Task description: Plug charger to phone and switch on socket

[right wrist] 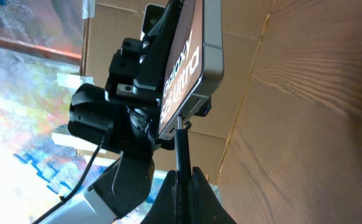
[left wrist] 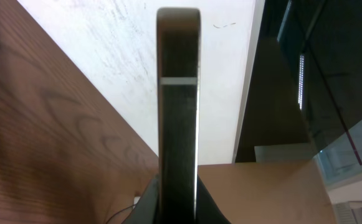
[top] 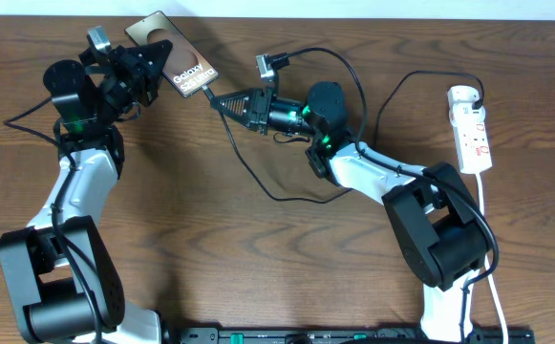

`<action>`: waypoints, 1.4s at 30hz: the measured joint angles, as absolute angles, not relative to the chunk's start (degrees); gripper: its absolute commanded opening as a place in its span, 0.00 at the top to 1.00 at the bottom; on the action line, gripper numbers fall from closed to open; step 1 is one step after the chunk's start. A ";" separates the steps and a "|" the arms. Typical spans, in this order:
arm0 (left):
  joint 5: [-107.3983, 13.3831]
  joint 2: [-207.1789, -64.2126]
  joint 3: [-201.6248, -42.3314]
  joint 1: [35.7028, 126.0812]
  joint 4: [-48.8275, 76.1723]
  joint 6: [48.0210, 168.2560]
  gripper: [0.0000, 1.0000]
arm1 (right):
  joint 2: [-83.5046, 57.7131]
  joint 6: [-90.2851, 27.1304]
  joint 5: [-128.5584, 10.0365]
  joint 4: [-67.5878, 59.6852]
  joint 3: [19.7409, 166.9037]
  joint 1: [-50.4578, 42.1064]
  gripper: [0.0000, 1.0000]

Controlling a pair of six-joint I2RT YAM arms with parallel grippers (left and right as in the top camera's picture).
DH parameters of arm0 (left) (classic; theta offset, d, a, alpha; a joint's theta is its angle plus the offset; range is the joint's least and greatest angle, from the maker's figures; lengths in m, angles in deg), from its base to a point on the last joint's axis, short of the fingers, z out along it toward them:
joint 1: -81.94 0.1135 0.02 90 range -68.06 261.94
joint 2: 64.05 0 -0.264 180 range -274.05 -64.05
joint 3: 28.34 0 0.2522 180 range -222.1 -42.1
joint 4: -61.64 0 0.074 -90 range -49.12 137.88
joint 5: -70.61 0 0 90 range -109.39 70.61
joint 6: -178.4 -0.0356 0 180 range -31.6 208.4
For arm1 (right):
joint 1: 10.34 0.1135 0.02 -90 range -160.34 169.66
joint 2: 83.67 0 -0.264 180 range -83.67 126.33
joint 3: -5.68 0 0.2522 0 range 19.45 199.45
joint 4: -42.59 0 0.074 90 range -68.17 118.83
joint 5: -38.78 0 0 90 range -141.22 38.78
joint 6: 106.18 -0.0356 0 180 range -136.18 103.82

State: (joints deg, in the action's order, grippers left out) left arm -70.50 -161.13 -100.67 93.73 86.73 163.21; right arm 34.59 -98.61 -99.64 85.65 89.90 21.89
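Note:
My left gripper (top: 148,69) is shut on the bronze-brown phone (top: 174,57), holding it up off the table; in the left wrist view I see the phone edge-on (left wrist: 179,106) between the fingers (left wrist: 178,205). My right gripper (top: 227,99) is shut on the black charger (top: 248,162) near its connector tip, which touches the phone's bottom edge. In the right wrist view the connector (right wrist: 181,143) rises from the fingers (right wrist: 182,180) to the port on the phone (right wrist: 190,62). The white socket strip (top: 472,129) lies at the far right.
The charger's black cable loops across the table middle and runs up to a plug at the strip's top end (top: 464,95). A white cord (top: 490,248) runs down from the strip along the right side. Cardboard stands beyond the table (right wrist: 255,93).

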 measured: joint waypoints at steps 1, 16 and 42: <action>-70.48 -161.13 -100.67 93.73 86.73 163.19 0.93 | 34.59 -98.61 -99.55 85.65 89.90 22.04 0.99; -70.53 -161.13 -100.67 93.73 86.73 163.19 0.93 | 34.59 -98.61 -99.49 85.63 89.90 22.26 0.99; -74.63 -161.13 -100.67 93.84 88.46 163.08 0.93 | 34.59 -98.66 -104.17 85.72 89.90 20.95 0.99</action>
